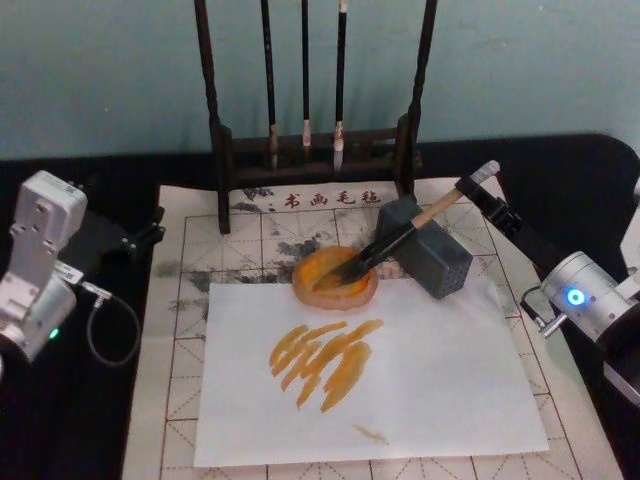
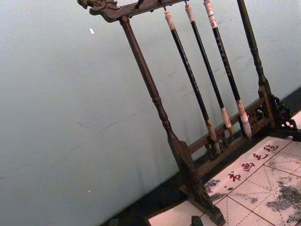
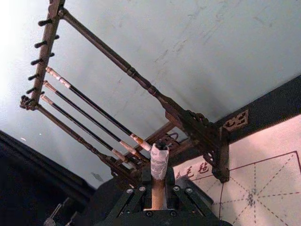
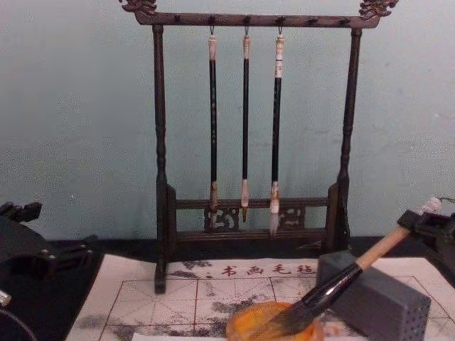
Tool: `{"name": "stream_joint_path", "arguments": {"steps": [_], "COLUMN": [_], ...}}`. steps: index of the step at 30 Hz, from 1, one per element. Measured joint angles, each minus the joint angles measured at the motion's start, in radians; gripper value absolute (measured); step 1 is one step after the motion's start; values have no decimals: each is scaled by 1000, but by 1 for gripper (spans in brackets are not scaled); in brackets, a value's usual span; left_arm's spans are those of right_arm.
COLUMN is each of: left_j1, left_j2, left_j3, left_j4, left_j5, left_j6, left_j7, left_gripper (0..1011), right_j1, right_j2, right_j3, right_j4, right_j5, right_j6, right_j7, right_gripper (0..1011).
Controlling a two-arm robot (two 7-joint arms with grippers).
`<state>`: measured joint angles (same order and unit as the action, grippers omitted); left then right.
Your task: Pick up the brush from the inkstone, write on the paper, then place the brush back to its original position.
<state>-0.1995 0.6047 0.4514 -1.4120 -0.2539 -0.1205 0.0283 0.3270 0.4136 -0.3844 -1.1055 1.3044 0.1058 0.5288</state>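
Observation:
The brush (image 1: 432,213) leans with its dark bristles in the round orange inkstone (image 1: 318,272) and its wooden handle slanting up over a grey block. My right gripper (image 1: 468,192) is shut on the handle's upper end, just below the whitish cap. The right wrist view has that handle (image 3: 159,188) clamped in the right gripper (image 3: 158,201). From the chest, the brush (image 4: 355,273) rises out of the inkstone (image 4: 249,323) toward the right gripper (image 4: 416,224). The gridded paper (image 1: 260,230) with red characters lies under everything. My left gripper (image 1: 140,237) stays parked at the left, off the paper.
A plain white sheet (image 1: 430,380) with orange strokes covers the paper's middle, touching the inkstone. The grey block with dotted holes (image 1: 440,262) stands right of the inkstone. A dark wooden rack (image 1: 310,150) with three thin hanging brushes stands at the back.

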Motion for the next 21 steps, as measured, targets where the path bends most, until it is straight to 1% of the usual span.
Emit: {"name": "stream_joint_path", "arguments": {"steps": [3,6,8,9,11,12,15,18,21], "left_j1": [0,0,0,0,0,0,0,0,0], "left_j2": [0,0,0,0,0,0,0,0,0], "left_j3": [0,0,0,0,0,0,0,0,0], "left_j4": [0,0,0,0,0,0,0,0,0], "left_j5": [0,0,0,0,0,0,0,0,0], "left_j6": [0,0,0,0,0,0,0,0,0], "left_j7": [0,0,0,0,0,0,0,0,0], "left_gripper": [1001,1001,1001,1001,1001,1001,1001,1001,1001], "right_j1": [0,0,0,0,0,0,0,0,0], "right_j2": [0,0,0,0,0,0,0,0,0], "right_j3": [0,-1,-1,-1,-1,-1,-1,-1,-1], "right_j4": [0,0,0,0,0,0,0,0,0], "right_j5": [0,-1,-1,-1,-1,-1,-1,-1,0], "right_j6": [0,0,0,0,0,0,0,0,-1], "right_j7": [0,0,0,0,0,0,0,0,0], "right_gripper": [176,234,286,341,386,446,510,626,708]}}
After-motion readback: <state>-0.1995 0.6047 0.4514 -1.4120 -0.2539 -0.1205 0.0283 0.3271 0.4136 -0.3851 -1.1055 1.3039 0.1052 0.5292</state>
